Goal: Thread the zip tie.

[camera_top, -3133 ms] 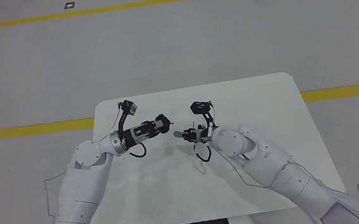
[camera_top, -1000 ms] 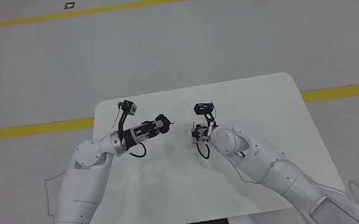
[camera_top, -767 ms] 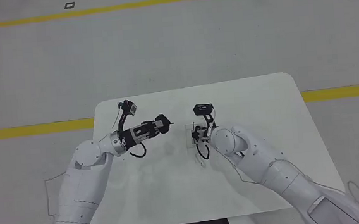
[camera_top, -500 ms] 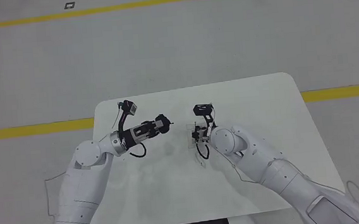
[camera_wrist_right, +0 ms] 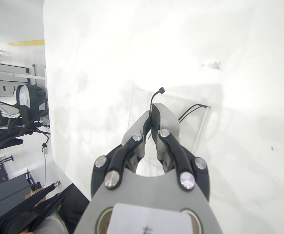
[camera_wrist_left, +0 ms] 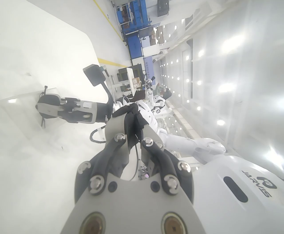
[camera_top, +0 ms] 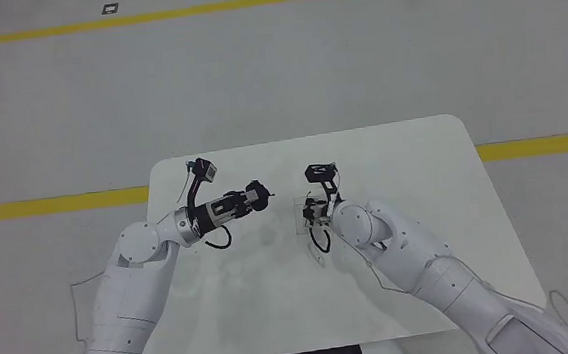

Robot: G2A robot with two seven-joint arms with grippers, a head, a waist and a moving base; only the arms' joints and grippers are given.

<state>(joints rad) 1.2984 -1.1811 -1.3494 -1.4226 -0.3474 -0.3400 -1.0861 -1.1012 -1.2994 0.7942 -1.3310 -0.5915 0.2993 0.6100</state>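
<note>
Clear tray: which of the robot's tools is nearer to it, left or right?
Right. The right tool, shut on a zip tie, is over the clear tray; the left tool is off to its side, apart.

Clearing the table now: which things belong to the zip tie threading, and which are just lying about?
Job: thin black plastic zip tie pinched in the right pincer; spare black zip ties in the clear flat plastic tray; left pincer.
Lying about: small dark crumbs on the white table.
</note>
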